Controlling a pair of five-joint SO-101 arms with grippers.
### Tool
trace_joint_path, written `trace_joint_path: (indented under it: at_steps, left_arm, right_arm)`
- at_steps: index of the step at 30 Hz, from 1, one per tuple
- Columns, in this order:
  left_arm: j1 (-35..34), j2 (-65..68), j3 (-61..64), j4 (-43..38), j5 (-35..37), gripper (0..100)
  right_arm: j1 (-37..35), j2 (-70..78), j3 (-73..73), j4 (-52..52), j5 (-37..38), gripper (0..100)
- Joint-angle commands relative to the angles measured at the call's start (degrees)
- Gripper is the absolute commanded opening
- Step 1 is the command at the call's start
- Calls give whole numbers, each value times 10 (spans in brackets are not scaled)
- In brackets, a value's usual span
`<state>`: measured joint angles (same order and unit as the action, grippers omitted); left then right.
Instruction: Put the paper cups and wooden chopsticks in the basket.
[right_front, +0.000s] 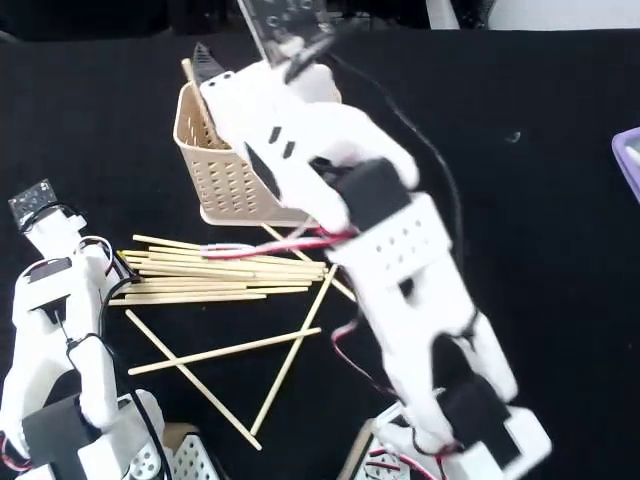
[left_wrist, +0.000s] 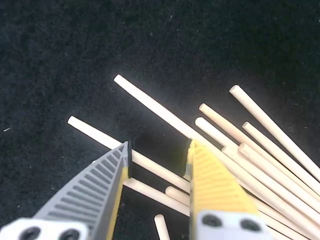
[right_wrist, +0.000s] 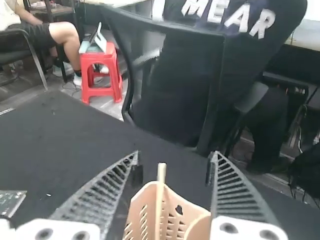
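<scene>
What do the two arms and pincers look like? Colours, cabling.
The left arm and right arm are white shells with black servos and red and black cables. The left pincer is ribbed, grey one side, yellow the other, on a white base; the right pincer is ribbed grey both sides.

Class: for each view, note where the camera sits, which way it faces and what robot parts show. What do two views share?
High view: fixed above, looking down at table, basket, chopsticks; left arm, right arm show.
Left wrist view: on left arm, facing down at chopsticks; open left gripper shows.
Right wrist view: on right arm, facing outward over the basket; open right gripper flanks it.
Shared: high and right wrist, the basket; high and left wrist, chopsticks.
</scene>
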<state>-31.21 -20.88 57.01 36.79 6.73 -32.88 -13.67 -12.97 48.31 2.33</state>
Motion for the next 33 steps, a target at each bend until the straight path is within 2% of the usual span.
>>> trace_joint_path:
  at_steps: [1,4,7,12,16,22,27,33]
  left_arm:
    - [-6,-9,-4,-9,4,191]
    - [-6,-9,-4,-9,3,191]
    - [-6,-9,-4,-9,3,191]
    - [-50,-11,-10,-8,13,191]
    - [-98,-9,-17,-7,72,191]
    - [-153,-11,-18,-7,127,191]
    - [-168,-11,-18,-8,149,191]
    - [-160,-11,-18,-8,149,191]
  right_arm:
    - [-10,-60,-25,93,-1,192]
    - [-31,-79,-24,220,11,131]
    - [-33,-80,0,301,76,106]
    - [-75,-80,160,312,175,107]
    - [-122,-80,330,196,215,115]
    - [-147,-73,505,4,241,267]
    - [-150,15,516,-57,242,270]
    - [-151,151,438,-84,242,272]
